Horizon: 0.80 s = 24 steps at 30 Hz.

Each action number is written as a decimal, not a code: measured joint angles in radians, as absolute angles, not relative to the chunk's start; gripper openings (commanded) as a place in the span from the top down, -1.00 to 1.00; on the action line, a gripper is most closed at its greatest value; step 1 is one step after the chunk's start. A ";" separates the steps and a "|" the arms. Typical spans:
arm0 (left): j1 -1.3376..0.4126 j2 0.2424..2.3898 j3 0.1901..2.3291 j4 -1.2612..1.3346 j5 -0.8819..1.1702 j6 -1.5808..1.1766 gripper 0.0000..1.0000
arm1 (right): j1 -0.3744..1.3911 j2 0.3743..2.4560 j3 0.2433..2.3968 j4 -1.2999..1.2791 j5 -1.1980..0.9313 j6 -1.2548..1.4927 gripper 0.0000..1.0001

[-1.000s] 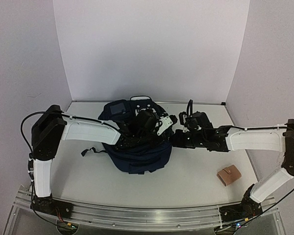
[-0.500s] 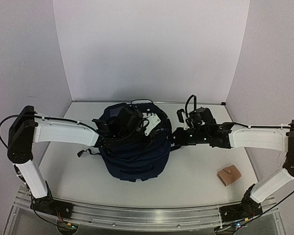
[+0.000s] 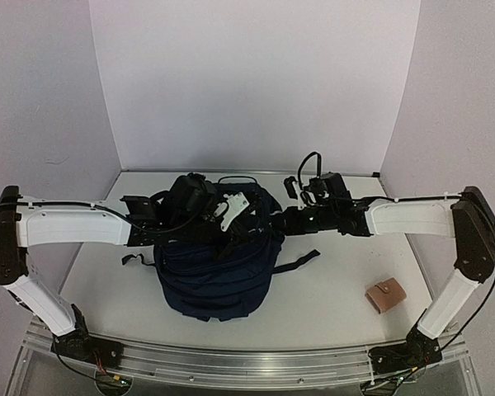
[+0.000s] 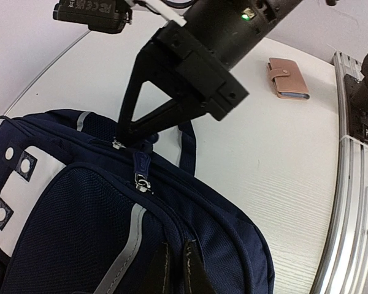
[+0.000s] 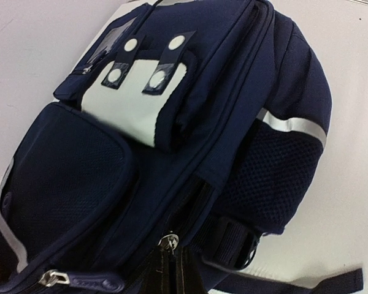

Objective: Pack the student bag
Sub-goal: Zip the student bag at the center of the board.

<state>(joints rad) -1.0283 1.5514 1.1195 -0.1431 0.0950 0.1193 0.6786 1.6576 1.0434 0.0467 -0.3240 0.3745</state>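
Overhead and wrist views of the packing station. The student bag (image 3: 219, 272), a dark navy backpack, lay at the middle of the white table (image 3: 338, 289), between the two arms. Seen from above, its long axis ran from the far wall toward the arm bases, with the top end and carry handle (image 3: 235, 178) farthest from the bases and the rounded bottom nearest them. Its front face, bearing a white patch (image 5: 135, 107) and a grey reflective stripe (image 5: 292, 127), was turned upward. One dark shoulder strap (image 3: 301, 261) trailed onto the table on the bag's right side.

The left gripper (image 4: 176, 269) was clenched, its dark fingertips pressed together on the fabric of the bag's front pocket. The right gripper (image 5: 173, 275) was likewise pinched closed on the bag's zip line, beside a metal zip pull (image 5: 170, 241); in the left wrist view its fingers came down to a point at the bag's upper seam.

A tan wallet (image 3: 385, 295) lay closed on the table near the right arm, well apart from the bag.
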 measured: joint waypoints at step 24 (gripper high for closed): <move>-0.914 1.424 1.021 -0.219 0.268 -0.028 1.00 | 0.595 1.737 1.083 0.159 -0.481 0.285 -0.23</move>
